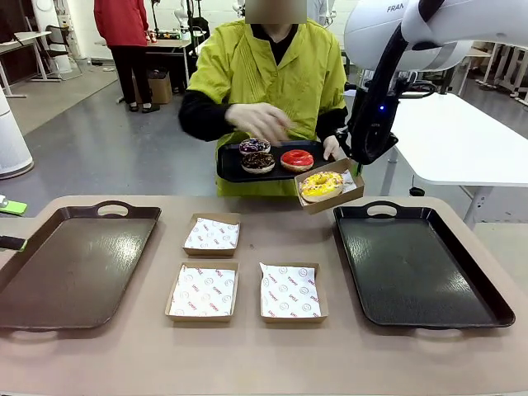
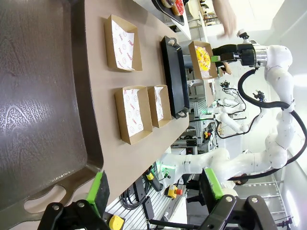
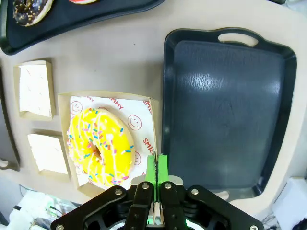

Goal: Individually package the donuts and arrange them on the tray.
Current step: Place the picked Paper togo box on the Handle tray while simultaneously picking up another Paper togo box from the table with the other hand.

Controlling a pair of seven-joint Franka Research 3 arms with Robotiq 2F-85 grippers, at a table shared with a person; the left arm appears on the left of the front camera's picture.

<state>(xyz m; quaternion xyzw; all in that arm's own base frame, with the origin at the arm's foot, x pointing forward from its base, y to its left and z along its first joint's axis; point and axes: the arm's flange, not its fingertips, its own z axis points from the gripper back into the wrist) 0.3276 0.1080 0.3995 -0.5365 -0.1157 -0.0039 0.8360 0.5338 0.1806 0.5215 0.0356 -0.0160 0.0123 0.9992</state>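
Clamped on one wall of the square cardboard box [image 3: 154, 120], the right end effector [image 3: 157, 163] may let it tilt, spilling the yellow-glazed ring donut [image 3: 100, 146]; the left end effector [image 2: 154, 186] stands apart.

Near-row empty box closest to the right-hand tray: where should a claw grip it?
Its thin upright wall facing the right-hand tray, pinched from above, one finger inside, one outside, seems best: the box is shallow and open-topped. The right claw grips the loaded box by its wall likewise.

Right arm [image 1: 371, 29] reads "FRAN" (cut off); box liner [image 3: 139, 122] "SMIL".
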